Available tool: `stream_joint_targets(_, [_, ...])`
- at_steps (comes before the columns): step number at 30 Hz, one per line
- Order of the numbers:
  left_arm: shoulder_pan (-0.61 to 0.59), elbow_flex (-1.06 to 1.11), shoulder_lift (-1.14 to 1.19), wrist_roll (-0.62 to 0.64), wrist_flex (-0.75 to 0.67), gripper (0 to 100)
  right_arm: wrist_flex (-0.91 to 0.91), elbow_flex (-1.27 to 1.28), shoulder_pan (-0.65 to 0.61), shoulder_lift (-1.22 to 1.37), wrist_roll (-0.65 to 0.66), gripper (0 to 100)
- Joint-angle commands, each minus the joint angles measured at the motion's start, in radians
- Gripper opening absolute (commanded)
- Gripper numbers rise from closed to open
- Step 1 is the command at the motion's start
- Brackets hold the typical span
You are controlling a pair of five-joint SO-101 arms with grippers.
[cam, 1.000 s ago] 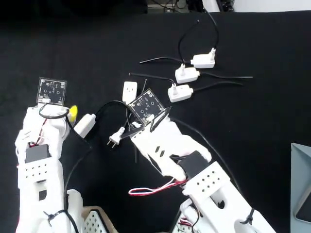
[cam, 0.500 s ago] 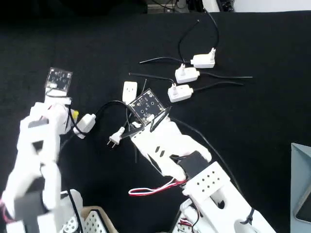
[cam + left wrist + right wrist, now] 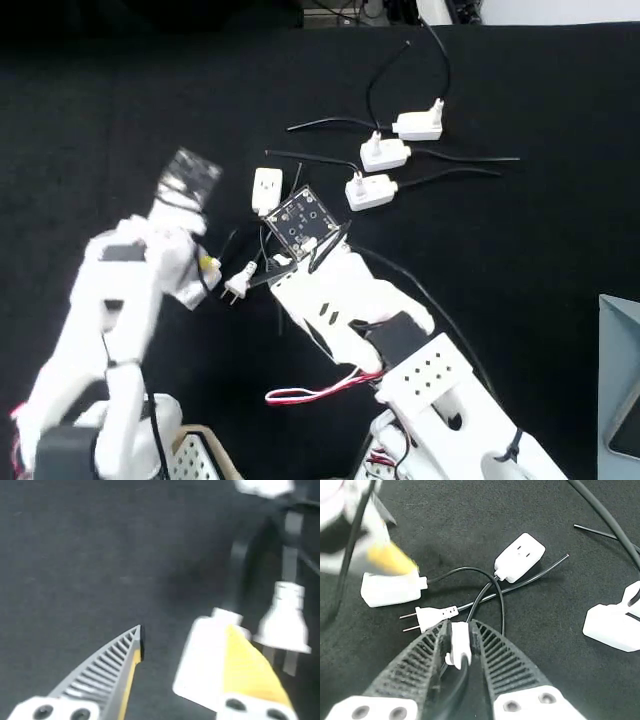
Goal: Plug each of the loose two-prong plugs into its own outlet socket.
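Two robot arms work over a black counter strewn with plugs and cords. The right gripper has its jaws clenched on a small white cord end, from which a black cord runs back beneath the arm. Just beside it a loose two-prong plug lies flat, its prongs bare. The left gripper hangs low over the counter with its jaws released, and a white socket block lies against the yellow one. Past the loose plug, an outlet socket lies face up with its slots empty. In the high view, three white adapters sit clustered farther back, trailing black cords, well apart from both grippers.
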Motion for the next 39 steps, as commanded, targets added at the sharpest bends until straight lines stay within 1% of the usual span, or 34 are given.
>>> stream_joint_targets(1, [0.062,0.11,-0.157,-0.008,0.002,25,0.0,-0.008,0.011,-0.021,-0.003,1.1])
stream_joint_targets(6, [0.061,0.183,-0.215,-0.011,0.002,25,0.0,-0.008,0.011,-0.021,-0.003,1.1])
stream_joint_targets(11, [0.059,0.163,-0.236,-0.005,0.021,25,0.0,-0.008,0.011,-0.021,-0.006,1.1])
stream_joint_targets(16, [0.059,0.044,-0.388,0.041,0.198,26,0.0,-0.008,0.011,-0.021,-0.006,1.1])
stream_joint_targets(18, [0.031,0.007,-0.474,0.046,0.244,26,0.0,-0.008,0.011,-0.021,-0.005,1.1])
stream_joint_targets(21, [-0.058,-0.01,-0.548,0.038,0.233,25,0.0,-0.008,0.009,-0.021,-0.005,1.1])
stream_joint_targets(25, [-0.174,0.028,-0.494,0.02,0.126,25,0.0,-0.008,0.009,-0.021,-0.003,1.1])
stream_joint_targets(28, [-0.188,0.064,-0.376,-0.04,0.066,25,0.0,-0.008,0.008,-0.021,-0.005,1.1])
stream_joint_targets(33, [-0.162,0.045,-0.215,-0.075,0.092,25,0.002,-0.008,0.008,-0.021,-0.005,1.1])
stream_joint_targets(36, [-0.105,0.065,-0.209,-0.075,0.133,25,0.002,-0.008,0.008,-0.021,-0.003,1.1])
stream_joint_targets(39, [-0.042,0.113,-0.209,-0.072,0.135,25,0.002,-0.008,0.008,-0.021,-0.003,1.1])
